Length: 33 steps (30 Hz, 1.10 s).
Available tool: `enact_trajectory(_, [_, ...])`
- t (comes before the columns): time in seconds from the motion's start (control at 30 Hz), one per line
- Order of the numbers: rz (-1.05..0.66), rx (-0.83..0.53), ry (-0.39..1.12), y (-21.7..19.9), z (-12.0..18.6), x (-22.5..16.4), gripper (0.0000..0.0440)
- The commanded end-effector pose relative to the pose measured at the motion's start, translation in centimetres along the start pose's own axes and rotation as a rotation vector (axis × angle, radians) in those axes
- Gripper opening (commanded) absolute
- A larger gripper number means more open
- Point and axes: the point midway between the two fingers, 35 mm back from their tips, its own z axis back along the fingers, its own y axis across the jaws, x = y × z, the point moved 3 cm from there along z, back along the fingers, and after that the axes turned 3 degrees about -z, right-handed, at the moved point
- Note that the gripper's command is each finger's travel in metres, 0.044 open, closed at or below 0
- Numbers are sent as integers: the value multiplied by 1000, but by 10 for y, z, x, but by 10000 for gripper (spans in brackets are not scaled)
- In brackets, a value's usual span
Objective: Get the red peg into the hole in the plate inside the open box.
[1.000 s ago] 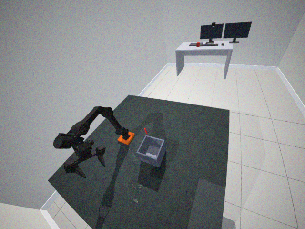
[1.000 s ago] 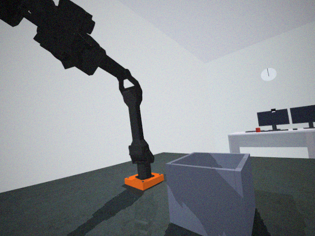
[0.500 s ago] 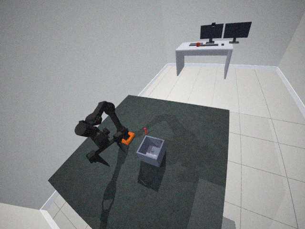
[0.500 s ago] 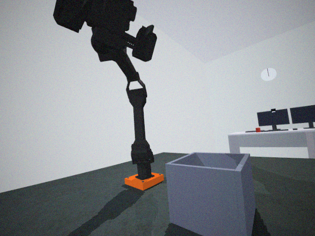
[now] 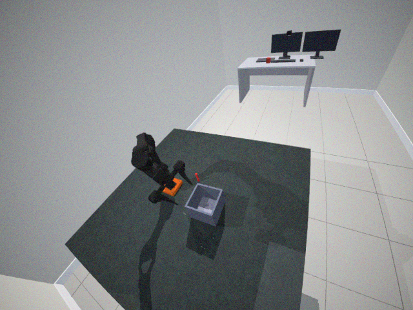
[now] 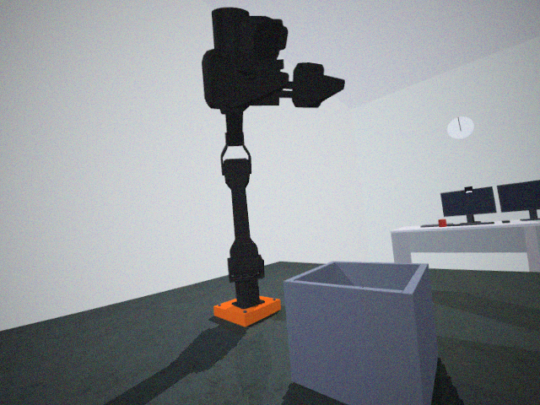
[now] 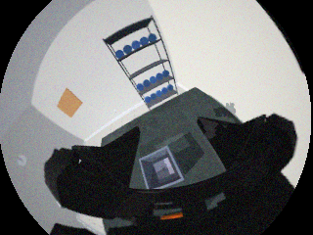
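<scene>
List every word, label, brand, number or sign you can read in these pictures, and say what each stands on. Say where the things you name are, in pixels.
There are none that can be read.
Wall clock (image 6: pixel 460 127): a hand shows, but no numerals can be made out.
Monitors (image 5: pixel 286 42) (image 6: pixel 468 201): dark screens, no text visible.
</scene>
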Motion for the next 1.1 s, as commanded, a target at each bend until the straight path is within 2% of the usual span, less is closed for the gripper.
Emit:
enact_trajectory(0.0, [-106,27,51,24,-1,-17,440])
enact_trajectory(0.57, [-443,99,365,106,3,-103,440])
enact_trajectory(1.07, [-640,4,707,147,25,-190,438])
